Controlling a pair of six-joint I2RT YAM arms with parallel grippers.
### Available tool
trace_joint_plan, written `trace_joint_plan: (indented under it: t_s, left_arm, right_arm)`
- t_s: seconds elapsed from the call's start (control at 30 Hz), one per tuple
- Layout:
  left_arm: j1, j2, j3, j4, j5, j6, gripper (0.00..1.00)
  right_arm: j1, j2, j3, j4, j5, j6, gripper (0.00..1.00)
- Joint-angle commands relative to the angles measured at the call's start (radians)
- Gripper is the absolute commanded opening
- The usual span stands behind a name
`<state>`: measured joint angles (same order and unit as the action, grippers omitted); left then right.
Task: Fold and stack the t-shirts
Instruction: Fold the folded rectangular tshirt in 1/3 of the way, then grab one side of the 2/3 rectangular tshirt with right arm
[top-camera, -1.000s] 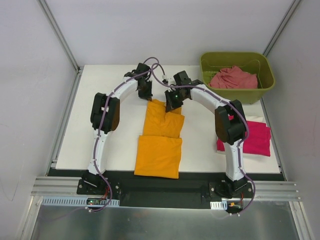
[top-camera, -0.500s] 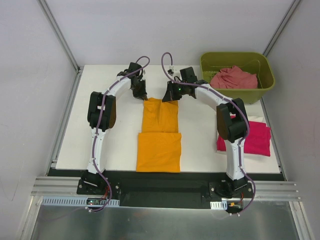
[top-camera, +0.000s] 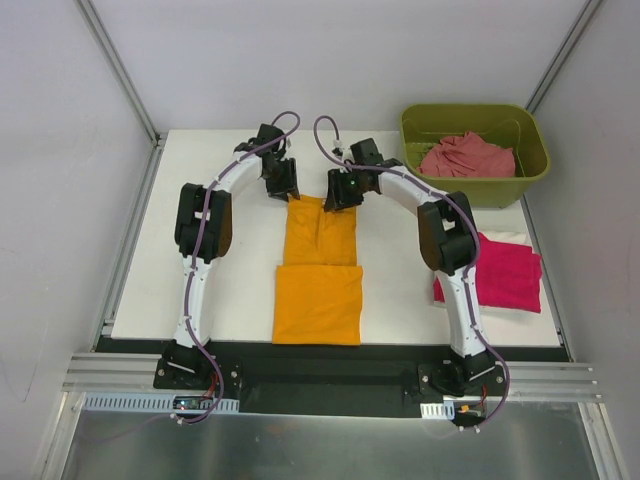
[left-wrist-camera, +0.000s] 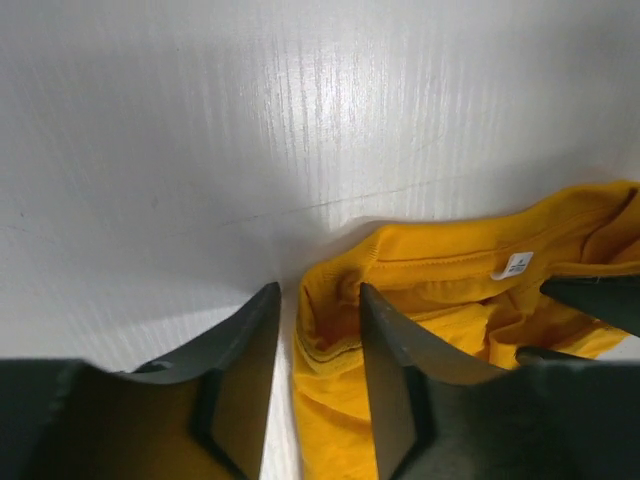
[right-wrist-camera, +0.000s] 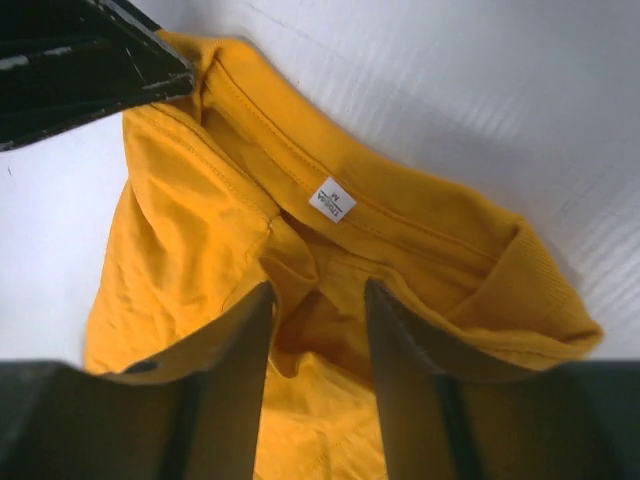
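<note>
Plainly, the orange-yellow t-shirt lay flat in the middle of the white table, folded into a long strip with a crease across its middle and its collar end farthest from the arms. The left gripper stood at the collar's left corner, jaws partly parted and clamping nothing. The right gripper hung over the collar's right side, likewise partly open and empty. The magenta t-shirt lay folded near the table's right edge, and the salmon-pink t-shirt sat crumpled in the olive-green bin.

White arms, black joints, purple cables
</note>
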<state>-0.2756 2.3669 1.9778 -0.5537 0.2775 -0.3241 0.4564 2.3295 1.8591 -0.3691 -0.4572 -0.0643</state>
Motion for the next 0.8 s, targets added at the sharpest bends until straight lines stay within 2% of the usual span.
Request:
trace_joint_plan:
  t_s: [0.0, 0.17, 0.2, 0.23, 0.27, 0.3, 0.47, 0.6, 0.67, 0.77]
  left_arm:
    - [-0.005, -0.093, 0.035, -0.003, -0.018, 0.005, 0.49]
    - [-0.007, -0.194, 0.030, -0.003, 0.002, 0.000, 0.70]
    - [-0.007, -0.211, 0.020, -0.005, 0.011, -0.004, 0.82]
    - [-0.007, -0.230, 0.010, -0.005, 0.017, -0.007, 0.99]
    - [-0.007, -0.268, 0.000, -0.005, 0.023, -0.013, 0.99]
    - [-0.007, -0.291, -0.029, -0.005, 0.034, -0.018, 0.99]
    - [-0.008, -0.484, -0.178, -0.003, 0.049, -0.082, 0.99]
    - [-0.039, -0.659, -0.418, 0.061, 0.052, -0.138, 0.99]
    - [-0.072, -0.728, -0.493, 0.118, 0.115, -0.147, 1.00]
    - [-0.146, -0.712, -0.551, 0.187, 0.246, -0.139, 0.99]
  right_arm:
    - [0.001, -0.099, 0.087, -0.091, 0.080, -0.058, 0.49]
    - [0.008, -0.238, 0.016, -0.119, 0.051, -0.083, 0.68]
    - [0.010, -0.290, -0.009, -0.119, 0.040, -0.089, 0.70]
    - [0.013, -0.317, -0.035, -0.117, 0.032, -0.092, 0.83]
    - [0.018, -0.346, -0.101, -0.111, 0.019, -0.092, 0.97]
    - [0.022, -0.410, -0.138, -0.105, 0.018, -0.092, 1.00]
    - [0.070, -0.629, -0.400, -0.042, 0.081, -0.144, 0.99]
    - [0.155, -0.845, -0.656, -0.011, 0.176, -0.198, 1.00]
    - [0.172, -0.903, -0.725, 0.007, 0.212, -0.174, 1.00]
    - [0.172, -1.001, -0.843, 0.039, 0.239, -0.114, 1.00]
